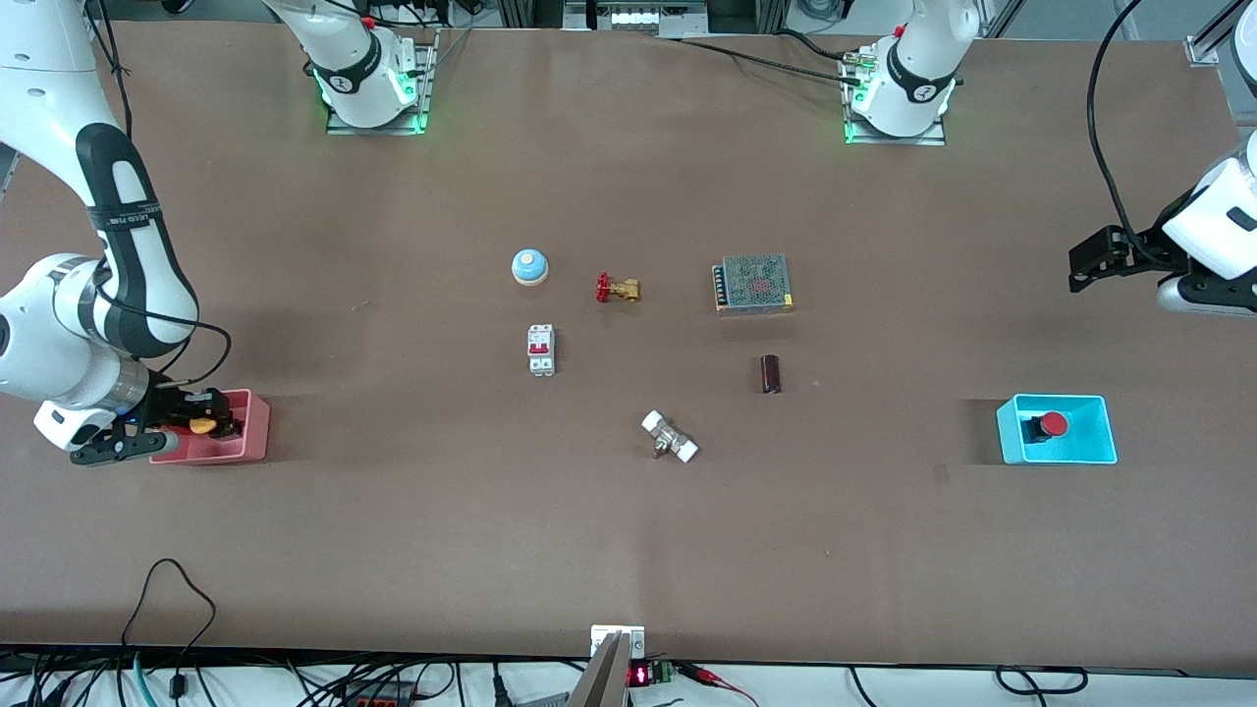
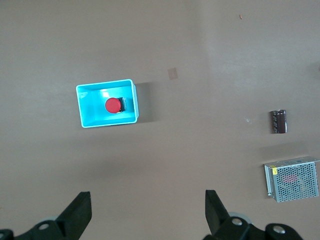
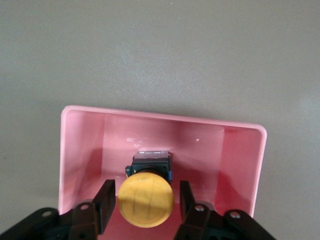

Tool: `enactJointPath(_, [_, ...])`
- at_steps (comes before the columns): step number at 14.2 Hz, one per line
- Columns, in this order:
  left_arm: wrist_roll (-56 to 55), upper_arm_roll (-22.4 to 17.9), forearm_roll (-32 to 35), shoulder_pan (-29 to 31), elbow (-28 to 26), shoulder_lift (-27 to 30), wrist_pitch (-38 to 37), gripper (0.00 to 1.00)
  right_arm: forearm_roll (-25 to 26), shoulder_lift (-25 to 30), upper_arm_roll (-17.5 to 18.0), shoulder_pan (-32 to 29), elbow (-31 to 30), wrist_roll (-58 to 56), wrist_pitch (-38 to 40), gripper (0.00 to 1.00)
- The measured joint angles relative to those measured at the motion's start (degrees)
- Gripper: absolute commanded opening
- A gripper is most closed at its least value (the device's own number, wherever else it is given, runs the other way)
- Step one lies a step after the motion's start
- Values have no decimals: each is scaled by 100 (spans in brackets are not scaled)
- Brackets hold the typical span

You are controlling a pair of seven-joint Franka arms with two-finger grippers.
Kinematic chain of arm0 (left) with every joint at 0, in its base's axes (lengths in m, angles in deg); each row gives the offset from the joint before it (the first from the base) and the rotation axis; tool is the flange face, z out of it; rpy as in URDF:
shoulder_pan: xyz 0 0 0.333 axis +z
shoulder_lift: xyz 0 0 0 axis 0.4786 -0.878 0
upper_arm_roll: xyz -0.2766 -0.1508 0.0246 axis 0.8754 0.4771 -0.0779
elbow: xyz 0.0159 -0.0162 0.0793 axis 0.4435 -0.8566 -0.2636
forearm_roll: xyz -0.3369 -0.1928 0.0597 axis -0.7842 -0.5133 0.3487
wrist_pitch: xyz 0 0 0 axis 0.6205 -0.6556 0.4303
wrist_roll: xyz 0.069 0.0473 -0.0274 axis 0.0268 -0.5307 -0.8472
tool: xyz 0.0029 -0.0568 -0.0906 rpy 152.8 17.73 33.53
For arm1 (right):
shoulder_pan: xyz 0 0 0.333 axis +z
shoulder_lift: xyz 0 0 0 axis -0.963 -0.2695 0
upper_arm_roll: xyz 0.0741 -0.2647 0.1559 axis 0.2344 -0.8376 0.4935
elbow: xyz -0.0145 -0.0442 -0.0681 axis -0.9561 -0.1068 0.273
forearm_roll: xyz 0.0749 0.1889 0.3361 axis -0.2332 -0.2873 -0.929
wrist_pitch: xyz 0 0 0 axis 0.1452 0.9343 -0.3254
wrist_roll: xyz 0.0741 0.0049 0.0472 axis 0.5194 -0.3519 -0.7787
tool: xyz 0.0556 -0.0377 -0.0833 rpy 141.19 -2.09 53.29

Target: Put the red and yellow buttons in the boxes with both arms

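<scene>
The orange-yellow button point(image 1: 202, 425) lies in the pink-red box point(image 1: 250, 437) at the right arm's end of the table. My right gripper point(image 1: 211, 417) is low in that box, its fingers open a little to either side of the cap, with small gaps. In the right wrist view the button point(image 3: 146, 200) sits between the fingers point(image 3: 102, 205) inside the box point(image 3: 235, 160). The red button point(image 1: 1053, 423) lies in the cyan box point(image 1: 1100, 432) at the left arm's end. My left gripper point(image 1: 1090, 265) is open and empty, up over the table beside the cyan box point(image 2: 82, 107), which holds the red button point(image 2: 112, 105).
Mid-table stand a blue-and-white dome point(image 1: 529, 266), a brass valve with a red handle point(image 1: 618, 289), a mesh-covered power unit point(image 1: 754, 284), a white breaker point(image 1: 541, 350), a dark cylinder point(image 1: 771, 374) and a white-ended fitting point(image 1: 670, 437).
</scene>
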Motion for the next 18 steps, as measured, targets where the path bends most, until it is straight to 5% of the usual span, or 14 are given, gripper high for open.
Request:
enactJointPath(4, [-2, 27, 0, -4, 0, 0, -113, 100, 0, 224, 39, 62, 98, -4, 281, 100])
enactJointPath(13, [-2, 105, 92, -27, 0, 13, -132, 100, 54, 2234, 163, 1061, 184, 1350, 2919, 100])
enactJointPath(18, [-2, 112, 93, -30, 0, 16, -139, 100, 568, 2946, 777, 1286, 166, 1996, 3550, 100])
